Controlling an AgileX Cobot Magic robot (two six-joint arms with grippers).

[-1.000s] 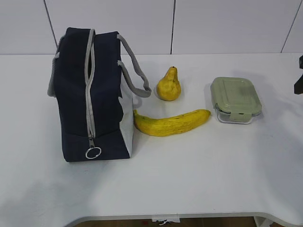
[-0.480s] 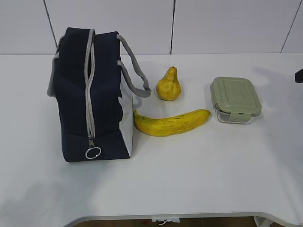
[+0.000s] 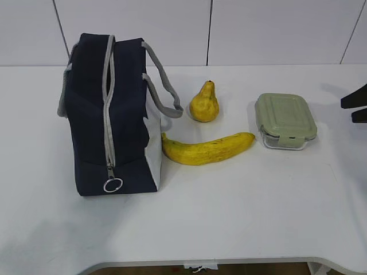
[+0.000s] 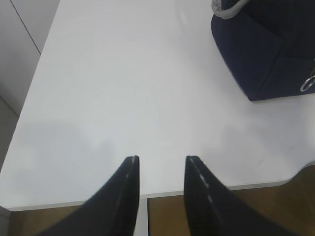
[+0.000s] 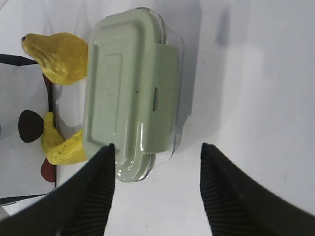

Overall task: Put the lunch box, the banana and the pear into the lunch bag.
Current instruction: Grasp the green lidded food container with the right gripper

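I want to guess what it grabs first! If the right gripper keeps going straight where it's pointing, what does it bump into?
Most likely the lunch box. The right gripper is open, and its wrist view shows the green lid straight ahead of the fingers, slightly toward the left one. How far away is hard to judge.

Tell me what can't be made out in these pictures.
- Lunch bag interior: exterior view, zipper closed.
- Lunch box contents: right wrist view, lid covers them.
- Banana: right wrist view, mostly behind the right gripper finger.
- Left gripper: absent from the exterior view.
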